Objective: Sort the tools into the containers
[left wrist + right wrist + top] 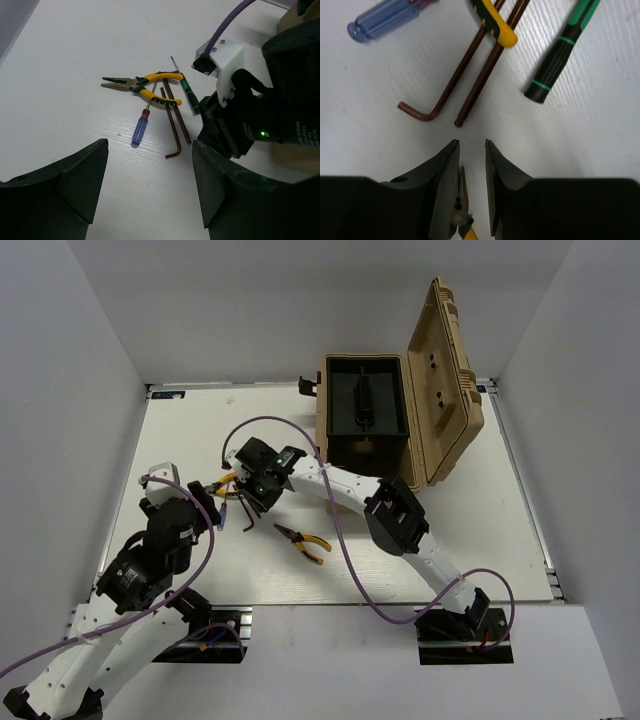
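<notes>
The tan toolbox [418,455] stands open at the back right, lid [446,390] up, black inner tray [365,405] showing. One yellow-handled pliers [142,86], a blue-handled screwdriver [140,127], two brown hex keys [175,125] and a green-and-black screwdriver [189,95] lie grouped on the table. The second pliers [303,540] lies apart, nearer the front. My right gripper [471,145] hovers just short of the hex key ends [445,95], jaws narrowly apart and empty. My left gripper [150,190] is wide open and empty, short of the blue screwdriver.
The right arm's wrist body [250,120] sits close to the right of the tool group. A purple cable [300,430] arcs above the tools. The white table [480,520] is walled in at the left, back and right.
</notes>
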Robot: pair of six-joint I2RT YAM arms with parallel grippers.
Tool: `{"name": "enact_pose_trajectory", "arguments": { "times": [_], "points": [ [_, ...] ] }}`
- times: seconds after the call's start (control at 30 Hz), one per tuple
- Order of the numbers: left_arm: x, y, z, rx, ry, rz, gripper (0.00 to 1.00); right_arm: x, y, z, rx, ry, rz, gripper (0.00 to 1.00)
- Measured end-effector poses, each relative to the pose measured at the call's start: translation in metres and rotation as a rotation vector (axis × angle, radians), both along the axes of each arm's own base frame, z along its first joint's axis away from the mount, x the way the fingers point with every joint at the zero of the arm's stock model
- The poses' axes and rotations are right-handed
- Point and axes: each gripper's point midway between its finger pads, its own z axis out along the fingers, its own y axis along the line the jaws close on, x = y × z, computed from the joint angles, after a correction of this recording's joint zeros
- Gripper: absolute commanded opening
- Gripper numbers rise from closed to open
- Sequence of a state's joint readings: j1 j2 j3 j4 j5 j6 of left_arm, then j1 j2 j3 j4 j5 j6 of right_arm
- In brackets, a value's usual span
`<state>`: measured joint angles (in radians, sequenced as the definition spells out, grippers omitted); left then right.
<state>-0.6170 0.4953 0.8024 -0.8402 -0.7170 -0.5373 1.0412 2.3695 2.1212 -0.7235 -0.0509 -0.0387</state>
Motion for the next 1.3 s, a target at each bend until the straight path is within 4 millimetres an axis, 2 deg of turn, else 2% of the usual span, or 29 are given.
{"name": "enact_pose_trajectory", "arguments": {
  "times": [0.2,0.37,0.57,0.87,1.0,1.13,1.27,1.3],
  "points": [
    [0.0,0.0,0.0,-0.004,-0.011,-0.004,0.78,0.008,0.024,-0.006,0.065,-0.016,-0.026,0.34],
    [0.0,0.0,0.0,-0.006,-0.012,-0.006,0.78,0.012,0.035,-0.013,0.096,-0.017,-0.049,0.34],
    [0.0,-0.002,0.001,-0.012,-0.017,-0.019,0.78,0.016,0.037,-0.034,0.084,-0.018,-0.068,0.34],
    [0.001,-0.004,0.004,-0.021,-0.03,-0.028,0.78,0.024,0.042,-0.034,0.102,-0.047,-0.078,0.34],
    [0.0,-0.004,-0.001,-0.015,-0.022,-0.029,0.78,0.029,0.04,-0.036,0.091,-0.084,-0.084,0.28],
    [0.001,-0.005,0.0,-0.017,-0.024,-0.029,0.78,0.032,0.041,-0.038,0.088,-0.127,-0.097,0.26],
    [0.001,-0.005,0.0,-0.017,-0.024,-0.029,0.78,0.032,0.039,-0.039,0.095,-0.146,-0.108,0.1],
    [0.001,-0.005,0.0,-0.018,-0.025,-0.029,0.78,0.033,0.038,-0.039,0.097,-0.146,-0.111,0.0]
  ]
}}
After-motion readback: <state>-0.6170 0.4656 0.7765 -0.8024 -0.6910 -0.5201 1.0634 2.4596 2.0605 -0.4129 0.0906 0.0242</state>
